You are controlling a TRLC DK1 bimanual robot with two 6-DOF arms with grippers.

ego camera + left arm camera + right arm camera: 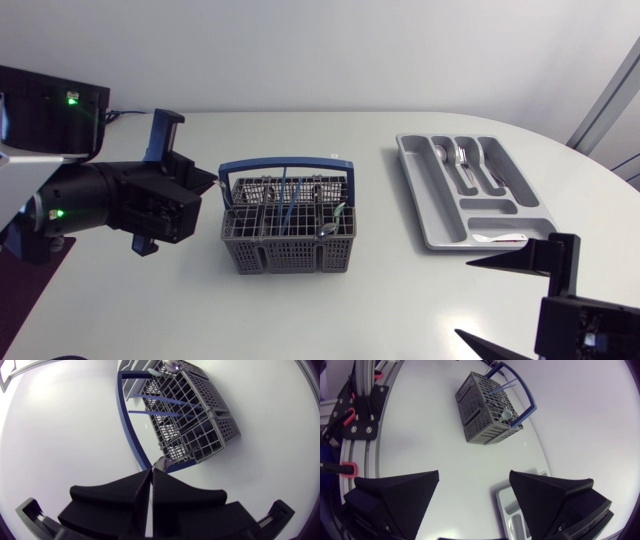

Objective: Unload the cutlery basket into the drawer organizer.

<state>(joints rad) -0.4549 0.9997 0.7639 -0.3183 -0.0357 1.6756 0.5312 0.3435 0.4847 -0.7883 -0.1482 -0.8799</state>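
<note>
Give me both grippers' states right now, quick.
Left gripper: closed; whether it pinches anything cannot be told.
Right gripper: open, holding nothing.

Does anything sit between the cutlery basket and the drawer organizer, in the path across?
Nothing visible does. Only bare table lies between the cutlery basket and the drawer organizer; the right gripper is open, off that path.

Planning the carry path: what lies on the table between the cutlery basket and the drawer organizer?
Nothing. In the head view, only bare table shows between the cutlery basket and the drawer organizer.
</note>
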